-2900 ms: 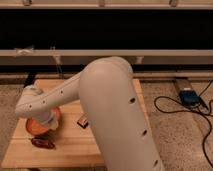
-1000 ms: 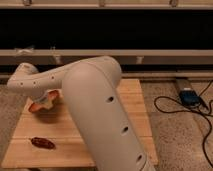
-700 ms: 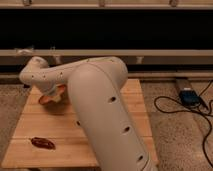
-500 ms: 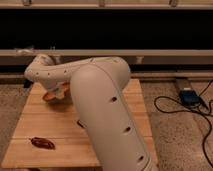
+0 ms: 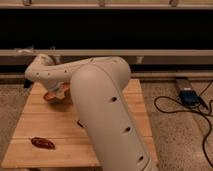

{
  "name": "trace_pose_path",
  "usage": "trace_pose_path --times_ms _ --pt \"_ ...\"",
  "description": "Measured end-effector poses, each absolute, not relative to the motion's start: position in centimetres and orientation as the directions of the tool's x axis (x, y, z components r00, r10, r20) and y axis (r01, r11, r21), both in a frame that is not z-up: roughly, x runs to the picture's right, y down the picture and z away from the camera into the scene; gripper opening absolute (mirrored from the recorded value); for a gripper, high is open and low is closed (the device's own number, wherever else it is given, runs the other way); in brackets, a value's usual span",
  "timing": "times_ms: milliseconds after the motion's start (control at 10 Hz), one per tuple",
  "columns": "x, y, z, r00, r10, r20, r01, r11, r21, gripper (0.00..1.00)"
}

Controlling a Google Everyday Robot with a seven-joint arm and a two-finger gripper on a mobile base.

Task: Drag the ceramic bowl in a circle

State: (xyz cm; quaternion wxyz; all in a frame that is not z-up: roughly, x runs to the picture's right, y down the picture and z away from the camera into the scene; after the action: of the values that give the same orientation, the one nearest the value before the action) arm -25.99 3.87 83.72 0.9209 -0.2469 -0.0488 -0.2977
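Gripper (image 5: 60, 90) sits at the round orange-terracotta ceramic bowl (image 5: 50, 96); the bowl peeks out directly beneath it, camera-left side. Grip state: can't tell.

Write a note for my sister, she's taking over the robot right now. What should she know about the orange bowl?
The hand is down at the ceramic bowl, at the far left of the wooden table.
The arm covers most of both; only an orange edge of the bowl shows.
Done: the bowl has been carried from the near left to the far left, so part of a loop.
Left: probably carry on round to where it started.
Watch for the small reddish-brown thing near the front left corner.
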Motion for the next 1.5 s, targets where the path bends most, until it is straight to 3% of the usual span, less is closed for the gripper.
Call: trace_pose_path --times_ms 1500 --pt "-24.6 3.8 84.0 0.833 -0.498 0.242 0.551 0.71 -0.437 0.0"
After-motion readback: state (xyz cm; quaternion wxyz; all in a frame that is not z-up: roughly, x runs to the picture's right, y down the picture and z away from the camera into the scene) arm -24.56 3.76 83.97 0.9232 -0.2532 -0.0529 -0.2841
